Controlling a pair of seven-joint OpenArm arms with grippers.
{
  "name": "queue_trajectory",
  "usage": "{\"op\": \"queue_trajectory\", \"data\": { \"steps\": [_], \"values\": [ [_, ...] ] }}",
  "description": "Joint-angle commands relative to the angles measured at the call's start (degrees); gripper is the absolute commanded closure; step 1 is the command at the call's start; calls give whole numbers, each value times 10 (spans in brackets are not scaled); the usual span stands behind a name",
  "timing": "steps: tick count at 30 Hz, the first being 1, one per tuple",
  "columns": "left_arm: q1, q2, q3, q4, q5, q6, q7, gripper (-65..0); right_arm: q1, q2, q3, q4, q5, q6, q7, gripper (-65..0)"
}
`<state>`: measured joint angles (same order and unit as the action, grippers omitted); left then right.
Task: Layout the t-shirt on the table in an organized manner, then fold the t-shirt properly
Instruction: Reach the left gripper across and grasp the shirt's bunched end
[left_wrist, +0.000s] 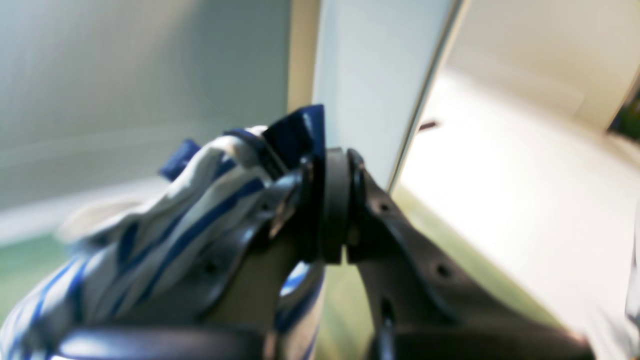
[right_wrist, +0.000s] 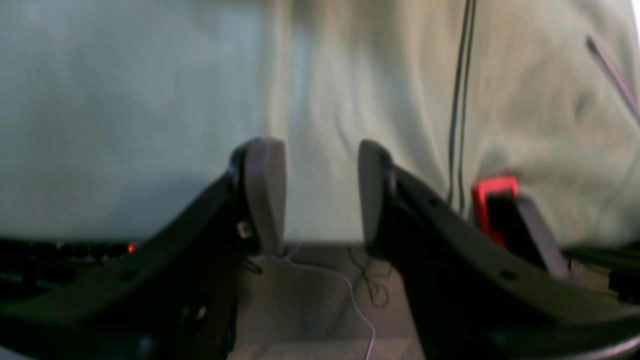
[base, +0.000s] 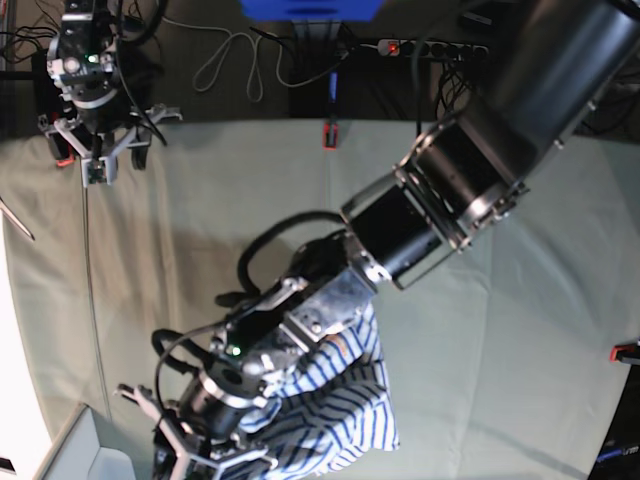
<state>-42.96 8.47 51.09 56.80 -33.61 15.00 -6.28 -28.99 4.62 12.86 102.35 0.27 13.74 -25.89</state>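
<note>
Right now: left gripper (left_wrist: 327, 210) clamped tight on a bunched edge of the t-shirt (base: 340, 405), near the dark blue neck trim (left_wrist: 300, 130), blue stripes crumpled against the pads. Hanging off that arm at the near edge of the table (base: 520, 330), heaped, nowhere near flat. Over at the far corner, right gripper (right_wrist: 320, 195) parted, nothing between the pads, hovering by a red clamp (right_wrist: 492, 200). Looks like the layout step, barely begun. Next, probably: open the left gripper and let go of the cloth where it is, still heaped, while the free gripper stays over by the far corner.
</note>
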Motion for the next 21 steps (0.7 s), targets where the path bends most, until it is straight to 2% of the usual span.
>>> {"op": "queue_trajectory", "data": {
  "steps": [1, 5, 6, 10, 13, 15, 18, 19, 21],
  "values": [
    [-16, 5, -1, 7, 3, 2, -13, -5, 2, 4, 3, 10, 1, 10, 13, -244],
    [-13, 5, 14, 7, 3, 2, -10, -20, -2, 4, 3, 10, 1, 10, 13, -244],
    [-13, 5, 32, 7, 0, 2, -10, -48, -9, 4, 3, 11, 1, 10, 14, -244],
    [-12, 5, 77, -15, -1, 2, -14, -235, -13, 3, 0, 11, 1, 10, 14, -244],
    [1, 5, 91, -17, 2, 2, -17, -324, -13, 3, -1, 11, 1, 10, 13, -245],
    [11, 5, 79, -6, 2, 2, -17, -350, -12, 3, -1, 11, 1, 10, 13, -248],
    [34, 5, 27, 29, 2, 2, -17, -347, -9, -13, -1, 12, 1, 10, 14, -248],
    [48, -1, 4, 39, 2, 2, -17, -347, -9, -18, -1, 14, 1, 10, 16, -248],
    [79, -36, -48, 63, 2, 3, -17, -348, 5, -21, -2, 28, 1, 10, 13, -249]
  ]
}}
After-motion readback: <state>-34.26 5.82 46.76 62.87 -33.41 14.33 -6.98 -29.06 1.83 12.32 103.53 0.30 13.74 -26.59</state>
